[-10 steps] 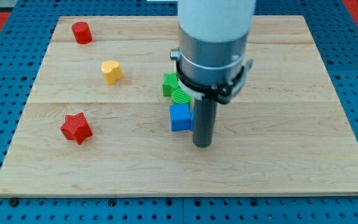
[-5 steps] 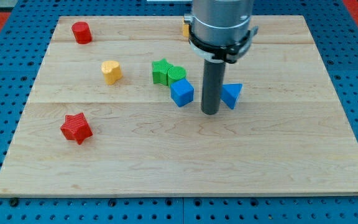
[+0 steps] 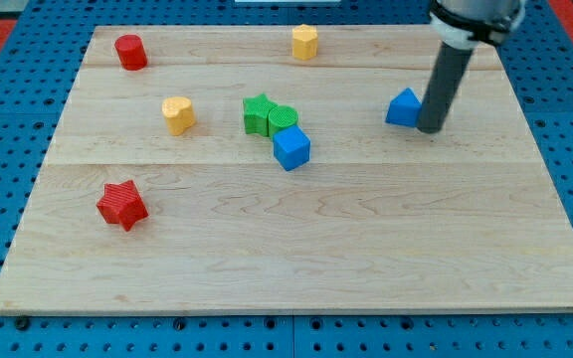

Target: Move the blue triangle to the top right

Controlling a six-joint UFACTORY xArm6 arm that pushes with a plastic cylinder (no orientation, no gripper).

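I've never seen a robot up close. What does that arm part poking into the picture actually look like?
Only its lower end shows: a straight, dark grey rod, round and smooth, with no claws or fingers. My tip is its blunt bottom end, beside the blue triangle. At the view's top, the rod enters a black ring under a grey metal collar. No cables or markings show.

Straight dark rod, round in section, charcoal grey with a dull matte finish and a faint lighter sheen along one side. Plain and smooth down its length, no markings or screws to be seen. Ends below in a flat, blunt tip (image 3: 430, 129), same width as the shaft. At the view's top, joined into a wider collar: a pale grey band edged by a thin black ring, cut off by the frame. Nothing more of the arm in view; no cables showing.
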